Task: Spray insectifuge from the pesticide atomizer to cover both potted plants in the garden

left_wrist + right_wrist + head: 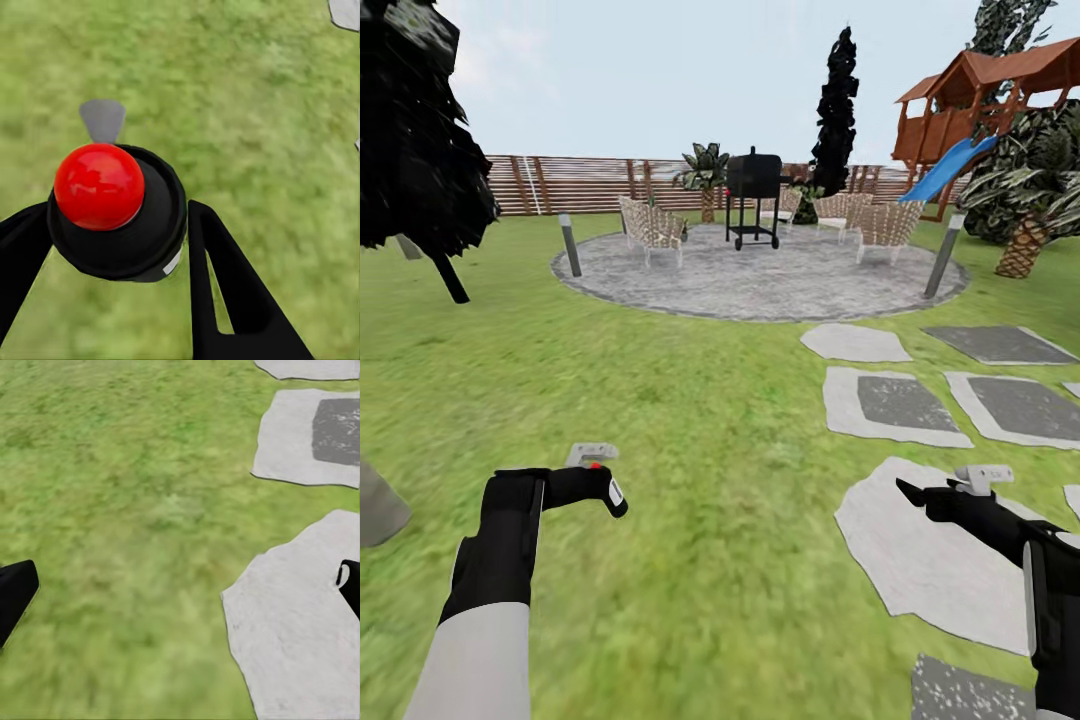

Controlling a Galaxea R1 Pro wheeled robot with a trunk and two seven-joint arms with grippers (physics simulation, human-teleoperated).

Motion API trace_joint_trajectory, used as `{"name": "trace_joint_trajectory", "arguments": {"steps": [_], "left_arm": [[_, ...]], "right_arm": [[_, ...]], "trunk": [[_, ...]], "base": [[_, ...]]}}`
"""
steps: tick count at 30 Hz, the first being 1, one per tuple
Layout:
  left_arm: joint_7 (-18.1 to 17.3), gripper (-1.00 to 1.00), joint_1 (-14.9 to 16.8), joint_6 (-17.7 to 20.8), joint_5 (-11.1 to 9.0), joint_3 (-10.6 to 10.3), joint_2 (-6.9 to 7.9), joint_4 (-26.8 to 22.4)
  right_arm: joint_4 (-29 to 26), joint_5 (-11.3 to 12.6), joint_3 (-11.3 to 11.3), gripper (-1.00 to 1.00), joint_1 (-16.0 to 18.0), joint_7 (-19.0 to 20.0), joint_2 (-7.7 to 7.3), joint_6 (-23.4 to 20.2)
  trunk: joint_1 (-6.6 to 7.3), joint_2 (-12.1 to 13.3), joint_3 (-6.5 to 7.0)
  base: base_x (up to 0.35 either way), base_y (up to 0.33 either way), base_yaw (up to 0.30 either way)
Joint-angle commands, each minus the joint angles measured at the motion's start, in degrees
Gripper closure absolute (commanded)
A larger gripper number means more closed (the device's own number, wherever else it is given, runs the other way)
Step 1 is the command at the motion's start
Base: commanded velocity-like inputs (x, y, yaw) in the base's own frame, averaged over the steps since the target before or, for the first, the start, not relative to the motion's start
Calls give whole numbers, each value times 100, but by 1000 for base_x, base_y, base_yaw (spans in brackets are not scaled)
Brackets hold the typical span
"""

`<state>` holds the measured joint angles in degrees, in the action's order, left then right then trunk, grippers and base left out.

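**Atomizer in hand on the lawn**

The left gripper [112, 240] clamps the pesticide atomizer [116, 214], red button up, at 7 o'clock in the head view. The right gripper [920, 497], at 4 o'clock, spreads wide over a stepping stone [920, 560].

my left arm reaches forward at the lower left of the head view, its gripper [598, 487] clamped on the pesticide atomizer [116, 214]. my right gripper [920, 497] sits at lower right, fingers [15, 594] spread wide, nothing between them.
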<state>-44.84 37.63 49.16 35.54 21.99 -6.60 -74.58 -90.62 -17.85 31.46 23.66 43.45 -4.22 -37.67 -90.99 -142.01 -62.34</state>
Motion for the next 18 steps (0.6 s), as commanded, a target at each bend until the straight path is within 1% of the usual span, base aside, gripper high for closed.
{"name": "trace_joint_trajectory", "arguments": {"steps": [1, 5, 7, 18], "left_arm": [[-60, 100, 7, 15, 50, 16, -8, -4], [-60, 100, 7, 15, 50, 16, -8, -4], [-60, 100, 7, 15, 50, 16, -8, -2], [-60, 100, 7, 10, 50, 7, -8, 4]], "right_arm": [[-8, -58, 9, -100, 5, 59, 0, -12], [-8, -57, 9, -100, 7, 59, -3, -12], [-8, -56, 10, -100, 7, 59, -6, -12], [-8, -53, 18, -100, 7, 59, -15, -12]], "trunk": [[-2, -2, -4], [-2, -2, 4], [-2, -2, 6], [-2, -2, 8]], "base": [[332, 0, 234], [332, 0, 226], [332, 0, 137], [332, 0, 20]]}}
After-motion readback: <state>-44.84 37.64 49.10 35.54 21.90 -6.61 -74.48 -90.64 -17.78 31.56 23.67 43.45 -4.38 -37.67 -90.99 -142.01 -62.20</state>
